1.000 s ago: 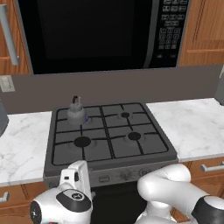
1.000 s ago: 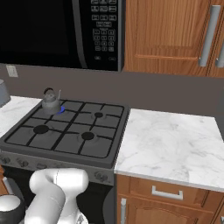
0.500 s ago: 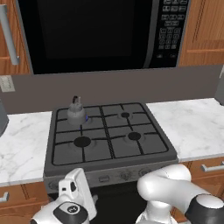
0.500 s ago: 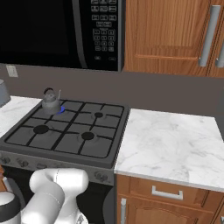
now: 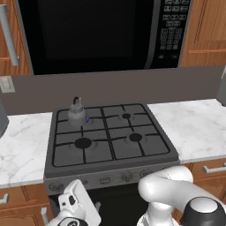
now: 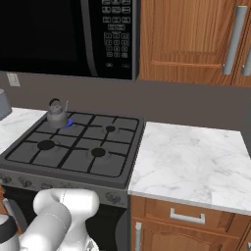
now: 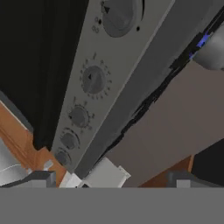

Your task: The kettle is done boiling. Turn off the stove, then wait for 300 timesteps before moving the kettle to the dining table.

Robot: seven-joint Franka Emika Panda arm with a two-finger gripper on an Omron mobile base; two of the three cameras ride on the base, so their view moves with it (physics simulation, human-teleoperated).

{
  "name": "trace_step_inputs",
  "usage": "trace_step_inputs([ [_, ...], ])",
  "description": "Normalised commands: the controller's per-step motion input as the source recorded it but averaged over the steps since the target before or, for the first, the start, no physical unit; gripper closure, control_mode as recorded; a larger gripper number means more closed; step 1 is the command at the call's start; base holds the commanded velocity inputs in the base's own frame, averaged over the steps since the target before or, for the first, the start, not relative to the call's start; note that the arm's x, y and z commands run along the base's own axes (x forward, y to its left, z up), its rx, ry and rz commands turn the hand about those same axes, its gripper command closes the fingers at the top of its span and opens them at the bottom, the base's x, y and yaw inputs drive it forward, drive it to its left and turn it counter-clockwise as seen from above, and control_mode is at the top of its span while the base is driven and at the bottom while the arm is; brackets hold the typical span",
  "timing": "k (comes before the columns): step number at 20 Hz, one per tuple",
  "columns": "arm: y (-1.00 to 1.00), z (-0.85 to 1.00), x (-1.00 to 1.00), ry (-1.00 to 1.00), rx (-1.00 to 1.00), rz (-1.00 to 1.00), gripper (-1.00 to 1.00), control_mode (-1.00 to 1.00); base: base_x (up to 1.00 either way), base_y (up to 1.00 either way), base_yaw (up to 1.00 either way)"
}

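Observation:
The small dark-grey kettle (image 5: 77, 113) (image 6: 57, 113) stands on the rear left burner of the stove (image 5: 145, 148) (image 6: 73, 164), with a blue flame (image 5: 87, 119) (image 6: 70, 122) at its base. My hand (image 5: 78, 204) hangs low in front of the stove's left side, below the front panel. In the hand view my gripper (image 7: 113, 179) is open, with nothing between its fingertips (image 7: 41, 178). It looks up along the row of front knobs (image 7: 93, 79) and touches none of them. The kettle (image 7: 214, 52) and flame (image 7: 202, 41) peek over the stove edge. The dining table is out of view.
A black microwave (image 5: 97, 31) (image 6: 63, 34) hangs above the stove. Marble counter (image 5: 196, 128) (image 6: 191, 162) runs on both sides, over wooden cabinets with drawers (image 6: 188, 218). A grey appliance (image 5: 1, 119) (image 6: 3, 103) sits at the far left. My arm's white links (image 5: 176, 194) (image 6: 63, 211) fill the foreground.
My hand has sunk lower in front of the stove's left side. Its jaws stay open. The kettle and flame are unchanged.

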Motion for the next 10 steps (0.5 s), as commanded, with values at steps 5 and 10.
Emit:
trace_step_inputs([
  [5,0.00,-0.16,0.06,0.00,-0.11,0.08,-1.00,-1.00,0.00,0.00,0.00],
  [10,0.00,-0.06,0.05,0.00,-0.11,0.10,-1.00,-1.00,0.00,0.00,0.00],
])
